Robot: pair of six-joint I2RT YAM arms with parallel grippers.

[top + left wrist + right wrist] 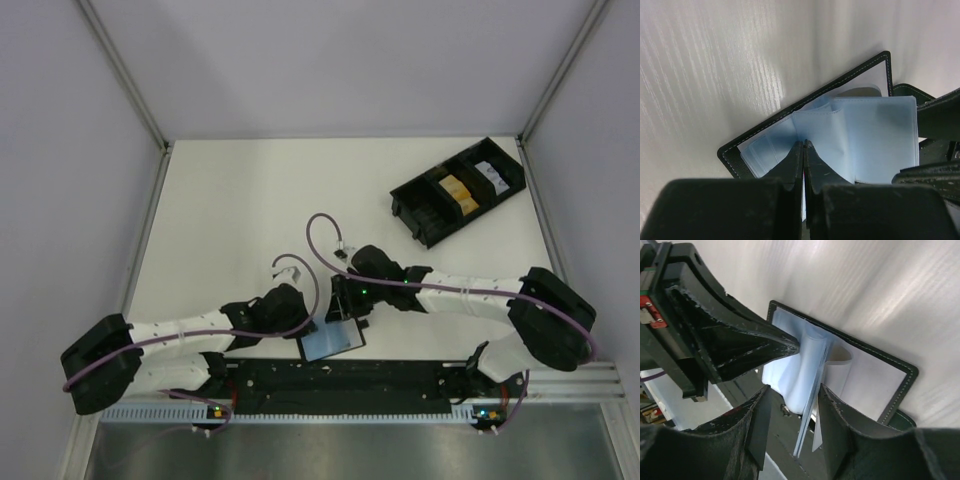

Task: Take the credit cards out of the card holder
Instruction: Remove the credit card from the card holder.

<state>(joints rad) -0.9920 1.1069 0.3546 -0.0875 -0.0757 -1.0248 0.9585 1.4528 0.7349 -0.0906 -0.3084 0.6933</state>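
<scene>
The card holder (332, 342) lies open on the table near the front edge, with a black stitched cover (760, 133) and pale blue plastic sleeves (875, 135) fanned up from it. My left gripper (804, 144) is shut, its tips pressing down on the sleeves near the fold. My right gripper (794, 387) straddles the raised sleeves (807, 390). Its jaws stand apart: the right finger touches the sleeves and the left finger is clear of them. No credit cards can be seen inside the sleeves.
A long black compartmented tray (410, 200) sits at the back right, with an orange-yellow card (455, 190) and a white item (487, 172) in its compartments. A black rail (400, 375) runs along the front edge just below the holder. Grey walls enclose the table.
</scene>
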